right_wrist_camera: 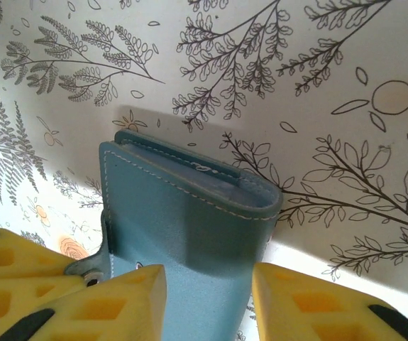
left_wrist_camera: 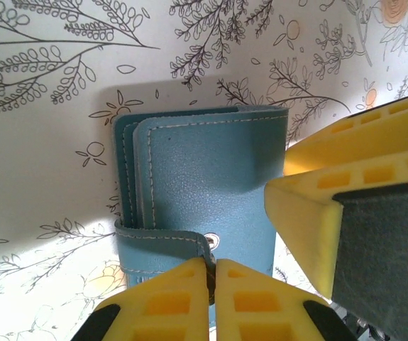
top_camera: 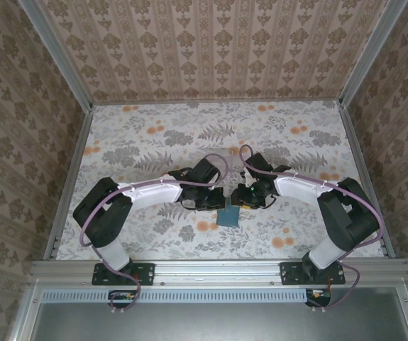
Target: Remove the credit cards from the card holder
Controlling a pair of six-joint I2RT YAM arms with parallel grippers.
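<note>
a: top view first. where's the card holder [top_camera: 230, 217]?
b: just below the centre of the frame, on the floral table [top_camera: 154, 142]. the left gripper [top_camera: 220, 204] and right gripper [top_camera: 240, 202] meet right over its upper edge.
a: left wrist view?
b: the holder is folded shut at mid frame. its strap [left_wrist_camera: 168, 238] runs down into the left gripper's fingers, which are clenched on the strap's tip at the bottom edge.
a: right wrist view?
b: the right fingers [right_wrist_camera: 129, 298] sit spread at the bottom, one on each side of the holder. pressing or merely near, i cannot tell.
a: risks?
b: i'd guess the thin strap slips out when pulled. and if the right side isn't holding, the whole holder lifts instead of opening, leaving the credit cards shut inside.
</note>
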